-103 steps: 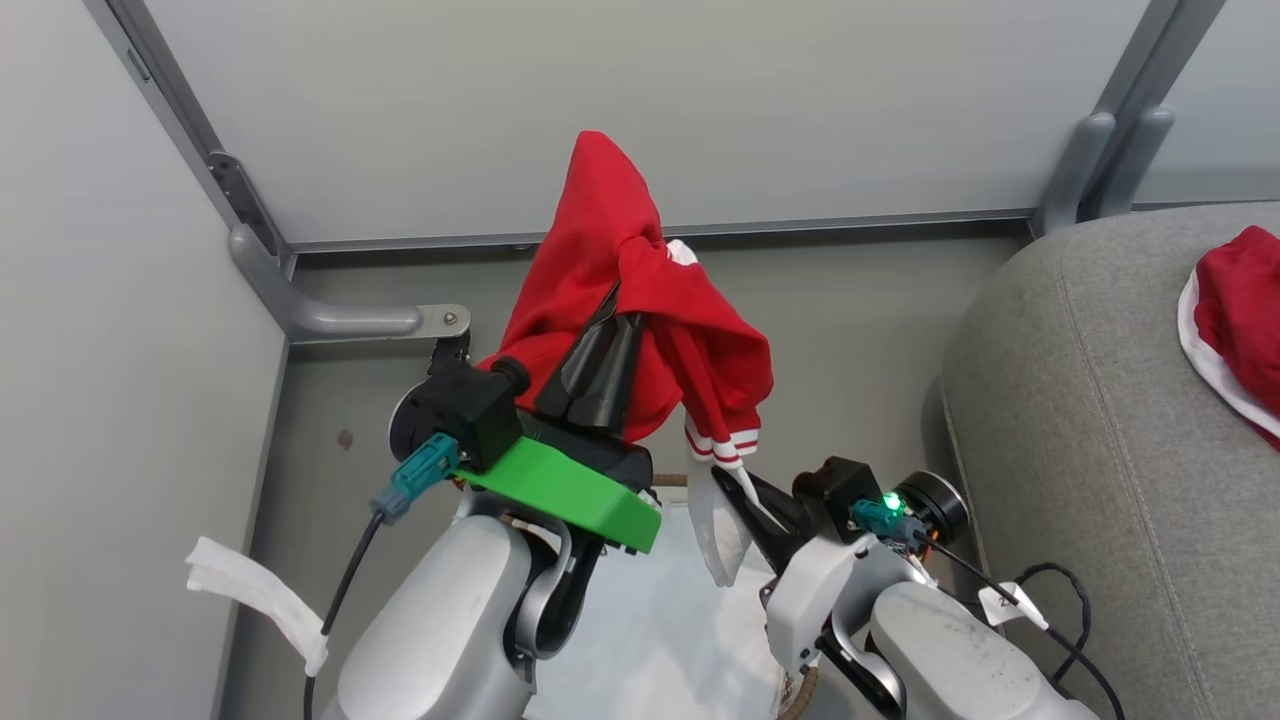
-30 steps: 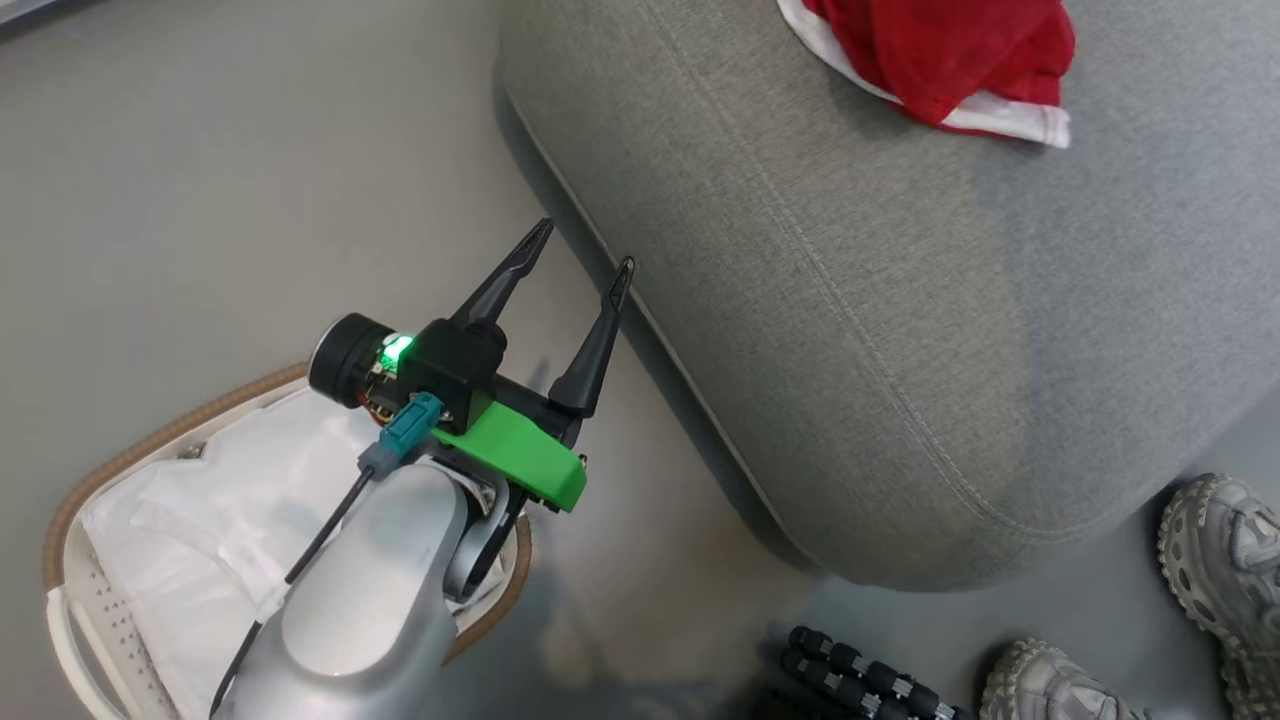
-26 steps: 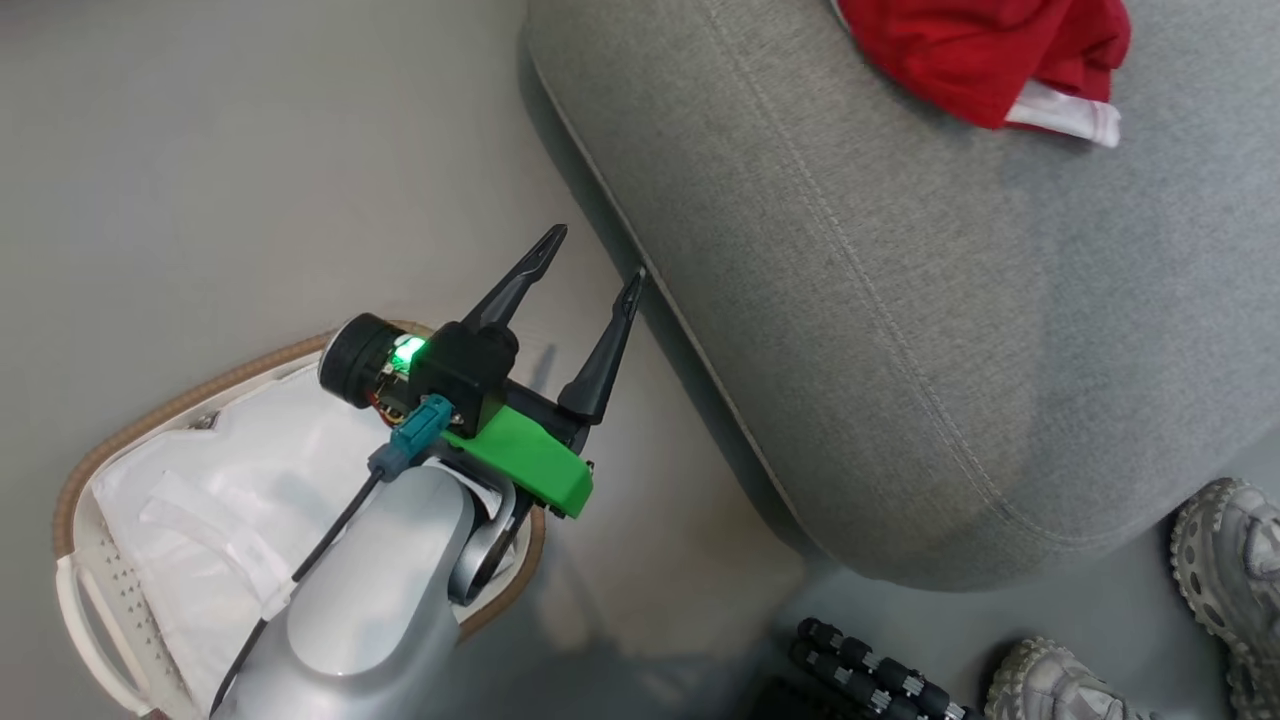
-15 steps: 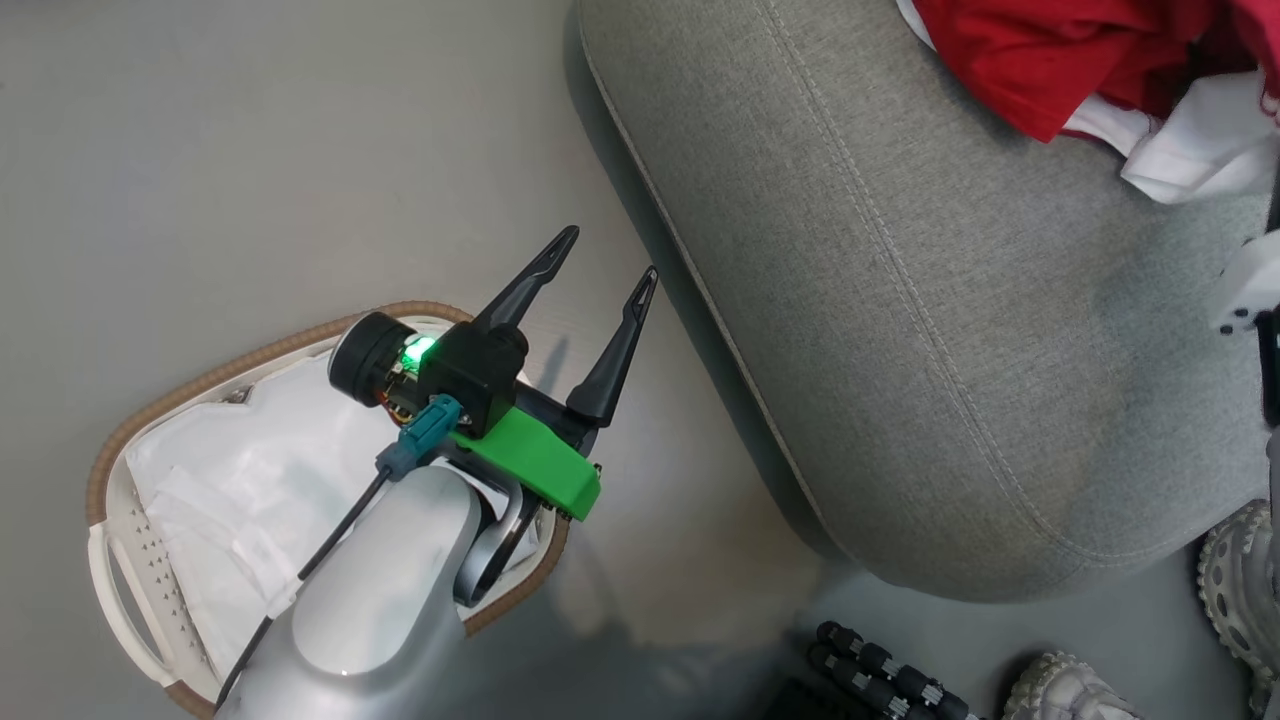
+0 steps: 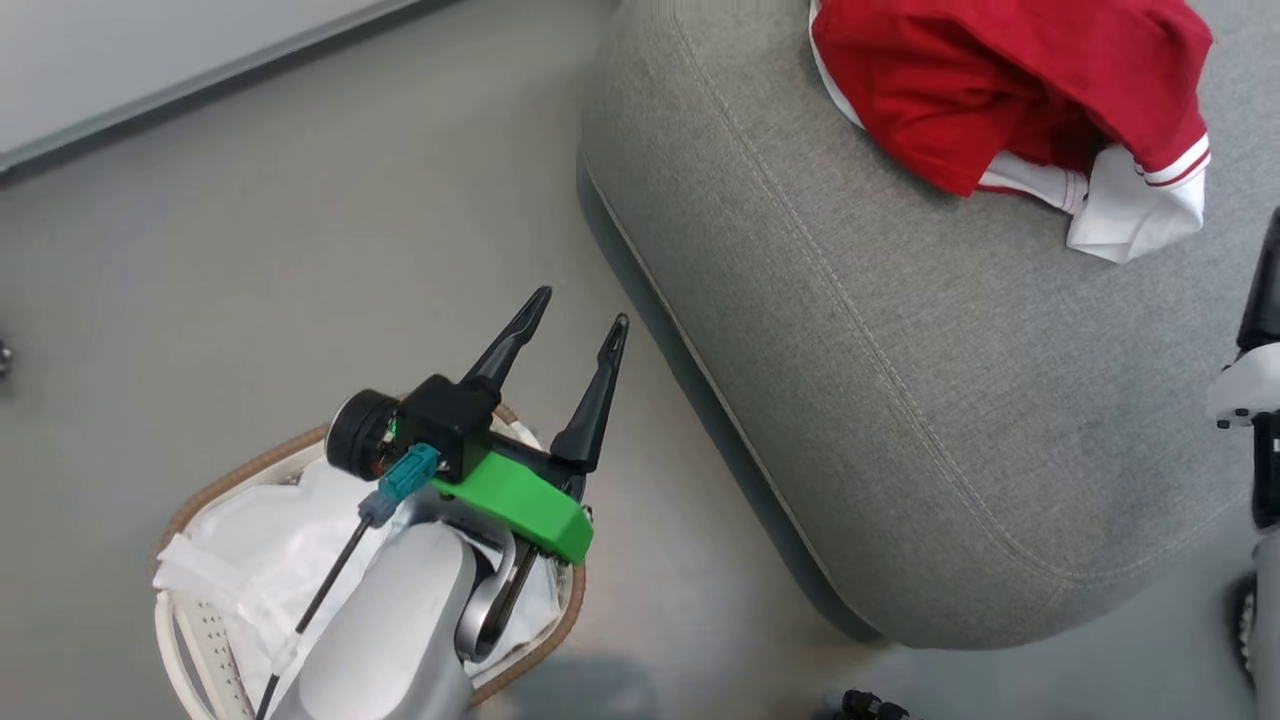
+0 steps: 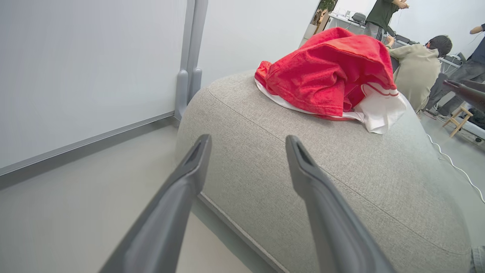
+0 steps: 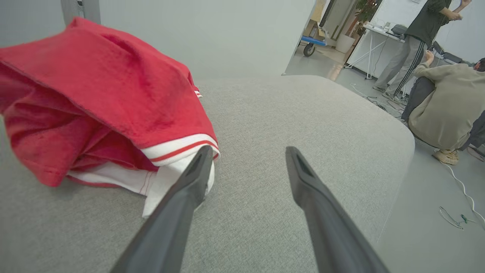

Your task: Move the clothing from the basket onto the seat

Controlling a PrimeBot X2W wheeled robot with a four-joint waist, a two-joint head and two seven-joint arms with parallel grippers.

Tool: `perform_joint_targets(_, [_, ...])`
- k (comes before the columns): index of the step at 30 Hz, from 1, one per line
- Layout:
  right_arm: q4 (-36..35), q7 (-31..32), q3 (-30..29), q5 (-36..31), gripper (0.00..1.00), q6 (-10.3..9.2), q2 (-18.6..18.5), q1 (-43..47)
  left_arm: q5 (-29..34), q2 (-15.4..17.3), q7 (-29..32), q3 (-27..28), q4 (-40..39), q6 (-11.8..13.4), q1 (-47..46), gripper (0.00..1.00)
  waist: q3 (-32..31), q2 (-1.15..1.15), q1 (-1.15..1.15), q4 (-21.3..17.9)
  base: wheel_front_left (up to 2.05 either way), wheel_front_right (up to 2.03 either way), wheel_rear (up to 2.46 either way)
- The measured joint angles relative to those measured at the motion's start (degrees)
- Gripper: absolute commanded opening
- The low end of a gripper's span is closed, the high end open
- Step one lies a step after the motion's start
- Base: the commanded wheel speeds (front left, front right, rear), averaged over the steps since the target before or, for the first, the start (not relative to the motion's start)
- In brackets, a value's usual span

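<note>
Left gripper [image 5: 580, 305] with fingers spread wide, empty, touching nothing, poised above bare floor [image 5: 300, 250]. Just behind and beneath its wrist, the basket [image 5: 230, 475], white liner [image 5: 250, 560] inside. Ahead of the fingertips and to their right, the seat [image 5: 900, 350]. Further ahead on that cushion, the clothing [image 5: 1000, 90], a heaped red pile with white trim. Right gripper [image 7: 248, 151] likewise wide open and empty, hovering over the seat, clothing just beside its left fingertip; contact there impossible to tell.
</note>
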Motion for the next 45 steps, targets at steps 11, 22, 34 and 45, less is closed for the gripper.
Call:
perform_joint_targets(11, [-4.9,0.0,13.1,8.9,1.0,0.0,4.0,4.1,1.5,-1.8,0.0,11.2,1.9,0.0,5.9,1.0,-8.2,0.0,0.0,4.8,0.0,0.0,0.0])
perform_joint_targets(22, [-5.8,0.0,22.7,9.9,1.0,0.0,7.0,5.8,5.1,-2.3,0.0,23.5,4.7,0.0,10.1,1.0,-11.5,0.0,0.0,14.5,0.0,0.0,0.0])
perform_joint_targets(34, [-5.3,0.0,30.0,12.6,1.0,0.0,7.8,7.3,9.1,-3.0,0.0,34.4,4.4,0.2,15.2,1.0,-15.1,0.0,0.0,21.9,0.0,0.0,0.0])
perform_joint_targets(45, [-4.8,0.0,30.6,13.0,1.0,0.0,7.8,13.4,7.9,-3.2,0.0,36.1,4.3,0.0,20.1,1.0,-19.6,0.0,0.0,21.9,0.0,0.0,0.0])
